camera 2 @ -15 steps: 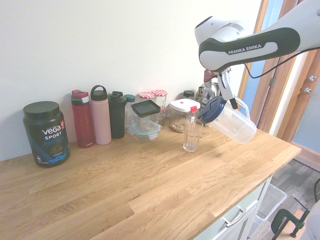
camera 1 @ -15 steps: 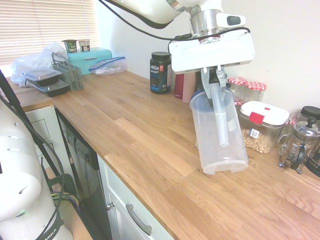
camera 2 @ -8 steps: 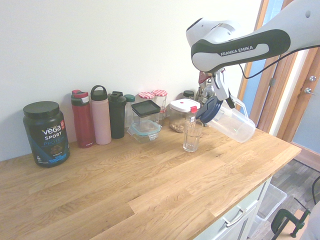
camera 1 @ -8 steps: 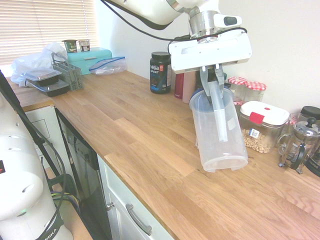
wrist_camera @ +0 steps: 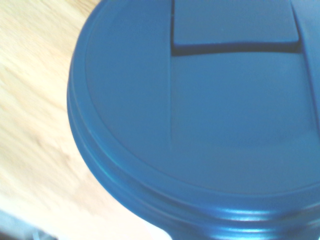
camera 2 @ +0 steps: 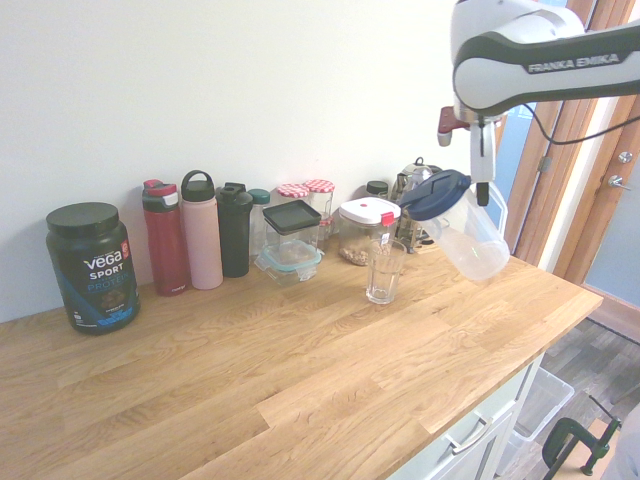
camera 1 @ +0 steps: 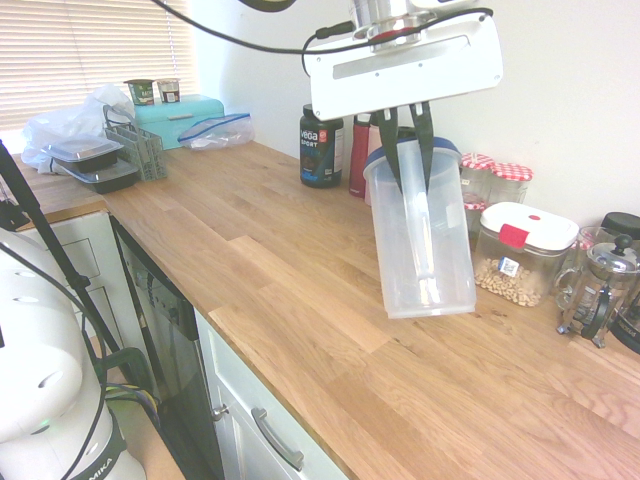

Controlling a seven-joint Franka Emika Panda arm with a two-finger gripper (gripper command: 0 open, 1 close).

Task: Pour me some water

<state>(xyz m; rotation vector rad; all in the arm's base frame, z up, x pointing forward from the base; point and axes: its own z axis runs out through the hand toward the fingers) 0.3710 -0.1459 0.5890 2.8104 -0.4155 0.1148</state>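
A translucent plastic pitcher [camera 1: 421, 236] with a blue lid [camera 2: 434, 194] hangs above the wooden counter [camera 1: 270, 270], clearly tilted. My gripper [camera 1: 408, 165] is shut on its handle from above, and the gripper [camera 2: 480, 190] shows at the pitcher's right side in the second exterior view. The clear ribbed tumbler [camera 2: 385, 270] stands upright on the counter, below and left of the pitcher's lid, apart from it. In the first exterior view the pitcher hides the tumbler. The blue lid [wrist_camera: 200, 115] fills the wrist view. I cannot make out water in the pitcher or the tumbler.
Along the wall stand a black Vega tub [camera 2: 90, 265], a red bottle [camera 2: 165, 240], a pink bottle [camera 2: 200, 230], a black bottle [camera 2: 235, 230], a black-lidded glass box [camera 2: 292, 240] and a white-lidded container [camera 2: 365, 230]. A French press [camera 1: 595, 290] stands behind the pitcher.
The arm has risen and carried the pitcher up and away from the tumbler. The pitcher has swung from a steep pouring tilt to a lesser but still clear tilt.
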